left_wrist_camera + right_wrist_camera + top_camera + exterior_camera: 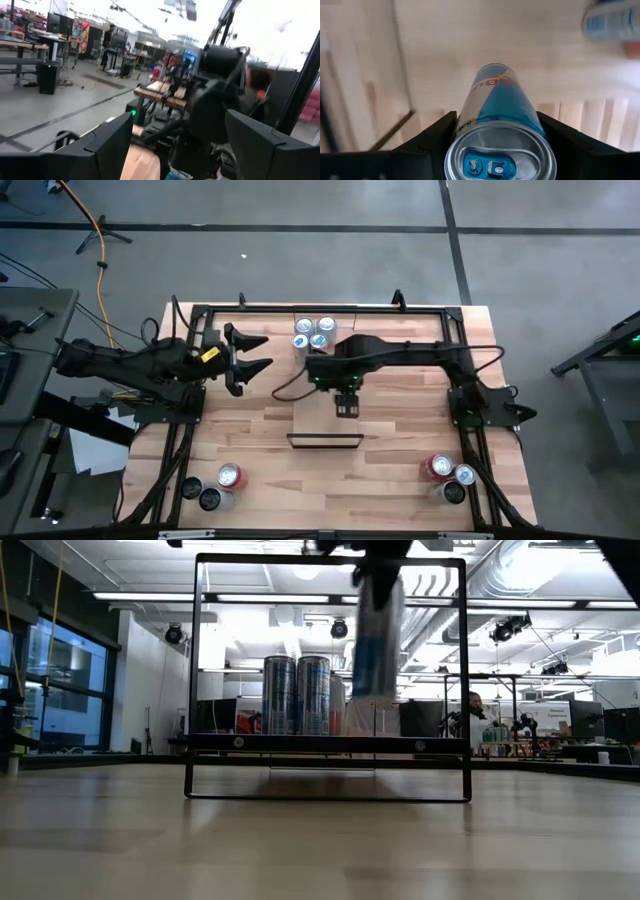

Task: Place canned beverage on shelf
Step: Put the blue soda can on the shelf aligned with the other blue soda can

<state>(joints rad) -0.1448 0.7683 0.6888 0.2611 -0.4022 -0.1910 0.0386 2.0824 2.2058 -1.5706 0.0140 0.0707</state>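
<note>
From above, the right gripper hangs over the shelf; the left gripper waits with fingers spread, empty. Low view: the can hangs upright above the shelf. Right wrist: fingers clamp the can's sides, its long axis vertical, tab end up.

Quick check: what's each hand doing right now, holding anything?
Left hand: open, empty, off to the left of the shelf.
Right hand: closed on a blue can, held above the shelf.
</note>
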